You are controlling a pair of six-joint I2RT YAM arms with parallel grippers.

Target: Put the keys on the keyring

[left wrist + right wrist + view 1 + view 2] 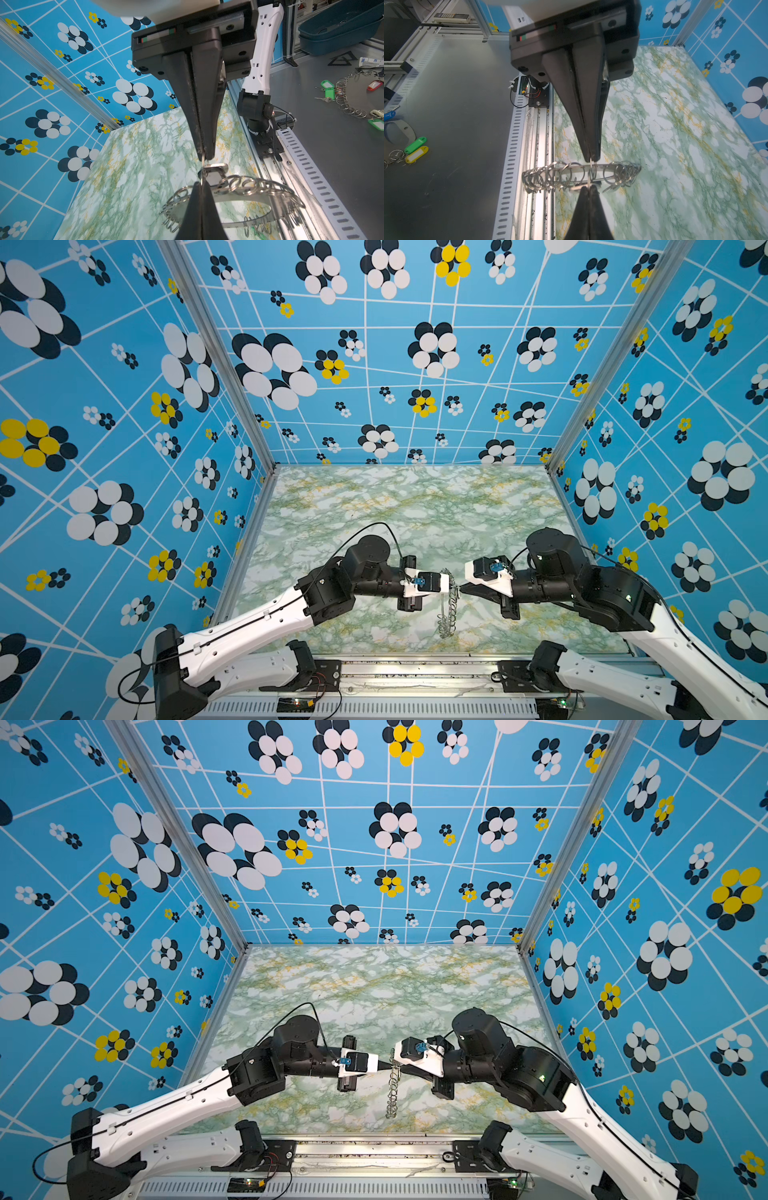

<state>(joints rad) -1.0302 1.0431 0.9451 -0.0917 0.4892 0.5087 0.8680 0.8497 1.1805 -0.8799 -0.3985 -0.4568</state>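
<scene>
The keyring point(448, 614) hangs edge-on above the marble table between the two arms, also in a top view point(392, 1094). In the left wrist view the keyring point(245, 200) shows as a grey disc rimmed with wire loops. My left gripper point(201, 184) is shut on one thin loop. My right gripper point(204, 156) pinches the same loop from the opposite side, fingertips almost meeting. A small silver key point(216, 166) sits right by that loop; its tag colour is unclear. In the right wrist view my right gripper point(588, 188) is shut at the disc's edge and a key blade point(611, 188) pokes out beside it.
Patterned blue walls close in the marble table point(395, 510) on three sides. A metal rail point(415, 672) with both arm bases runs along the front edge. Outside the cell lie another ring disc point(357, 93) with green tags point(328, 89) and a red tag point(374, 85), and blue bins point(340, 27).
</scene>
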